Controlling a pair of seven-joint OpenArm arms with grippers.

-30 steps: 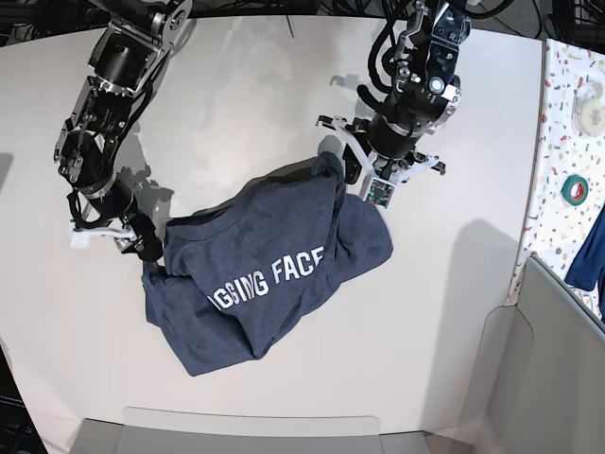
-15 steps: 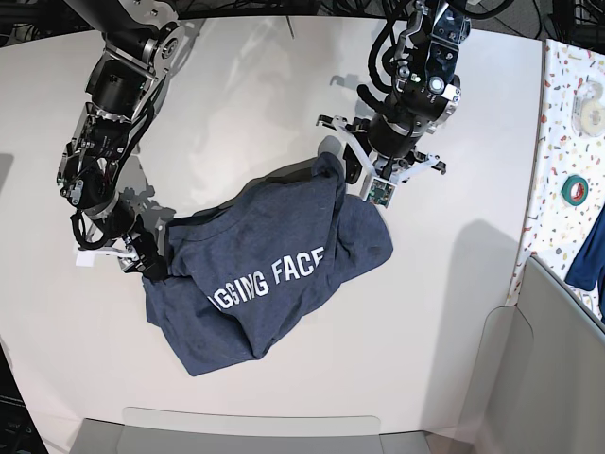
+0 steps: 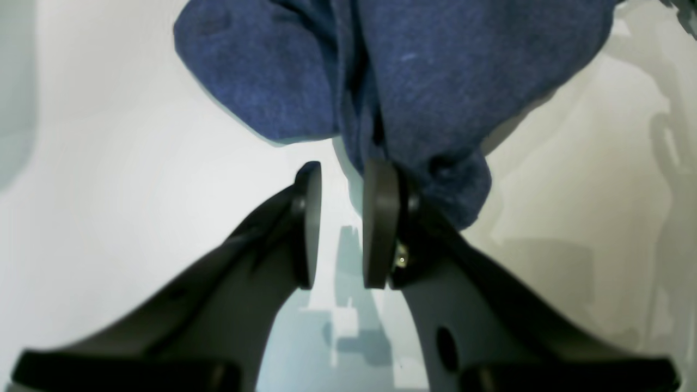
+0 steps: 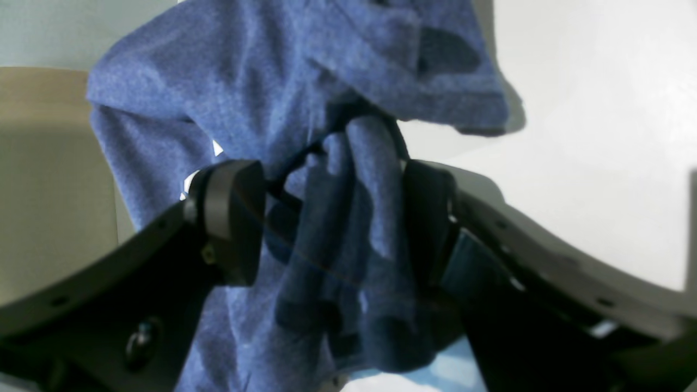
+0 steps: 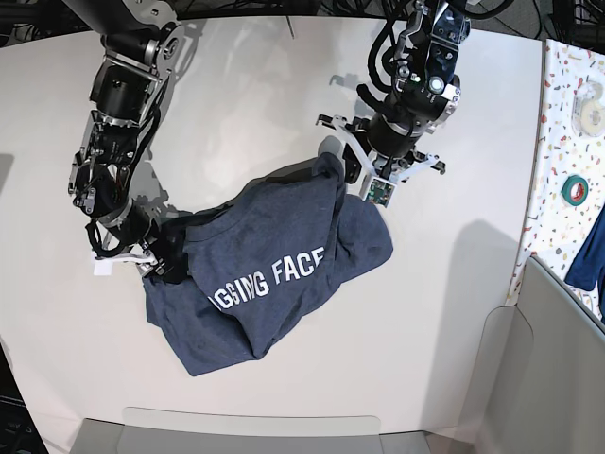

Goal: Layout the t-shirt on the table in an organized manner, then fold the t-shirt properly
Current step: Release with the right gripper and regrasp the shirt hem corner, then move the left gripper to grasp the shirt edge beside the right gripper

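Two arms work over the table (image 5: 284,85), each at one side of the t-shirt (image 5: 274,274), which lies crumpled in a loose heap near the table's middle. White block lettering (image 5: 269,279) runs across the upper fold; only part of the print shows, the rest lost in the creases.

Right gripper (image 5: 156,260), on the left of the base view: its two fingers stand wide, with a thick gathered wad of navy cloth bunched between the pads (image 4: 234,218). The wrist view shows folds of the fabric filling the gap from one pad to the other, but the fingers do not yet pinch the shirt's edge.

Left gripper (image 5: 364,180), on the right of the base view: it sits at the shirt's far upper corner. Its wrist view shows the fingers (image 3: 307,223) a narrow way apart with bare table visible in the gap; the cloth lies on the table well below the fingers, not between the two.

Beside the table's edge runs a narrow speckled surface (image 5: 567,123) bearing a green tape roll (image 5: 574,189).
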